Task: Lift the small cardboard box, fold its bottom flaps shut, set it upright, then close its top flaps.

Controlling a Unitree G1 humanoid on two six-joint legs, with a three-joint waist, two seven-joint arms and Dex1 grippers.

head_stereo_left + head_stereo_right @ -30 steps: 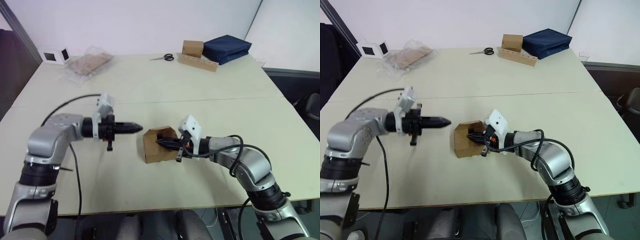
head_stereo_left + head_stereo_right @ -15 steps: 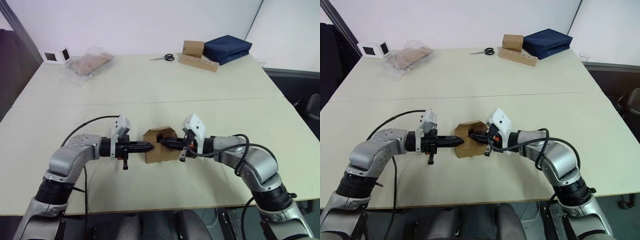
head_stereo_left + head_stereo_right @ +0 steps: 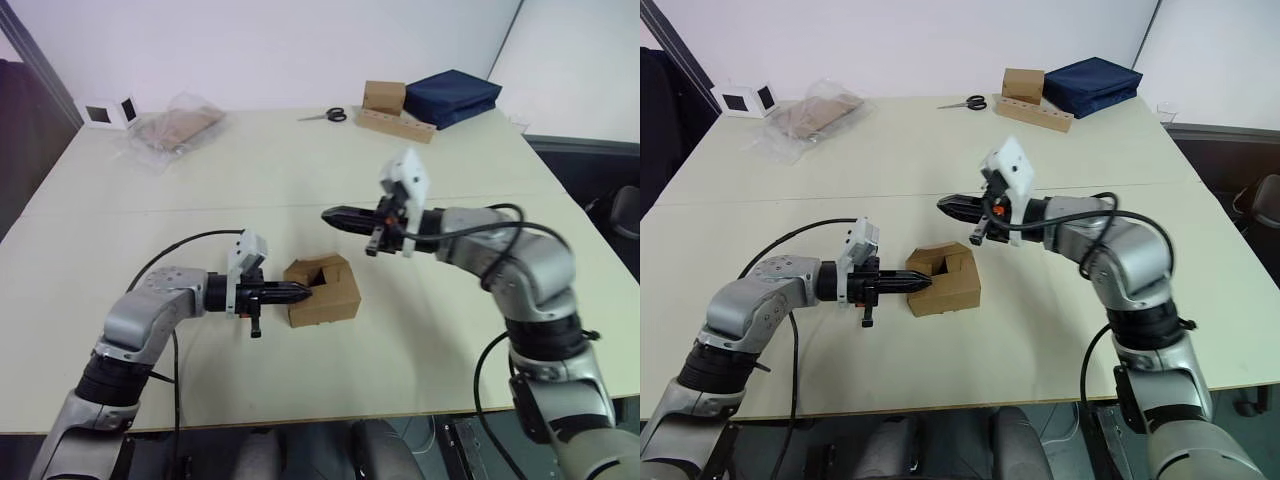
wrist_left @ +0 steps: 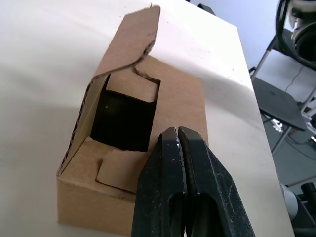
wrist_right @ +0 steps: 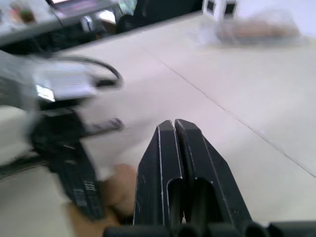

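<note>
The small cardboard box (image 3: 322,291) rests on the table near its front middle, with a dark opening between partly folded flaps on its upward face. My left gripper (image 3: 305,293) is shut, and its tip touches the box's left side at the flaps; the left wrist view has the shut fingers (image 4: 170,163) over the box (image 4: 180,101). Raised above and behind the box, apart from it, my right gripper (image 3: 328,213) is shut with nothing in it. The right wrist view has its fingers (image 5: 165,148) pressed together.
At the table's back stand a closed brown box (image 3: 385,96), scissors (image 3: 326,115), a long wooden block (image 3: 398,124) and a navy bag (image 3: 453,97). A plastic bag with flat cardboard (image 3: 175,125) and a small white box (image 3: 110,110) lie back left.
My right gripper has pulled out of the box and risen up and back. The left gripper came in from the left to the box's side. The box stayed in about the same place.
</note>
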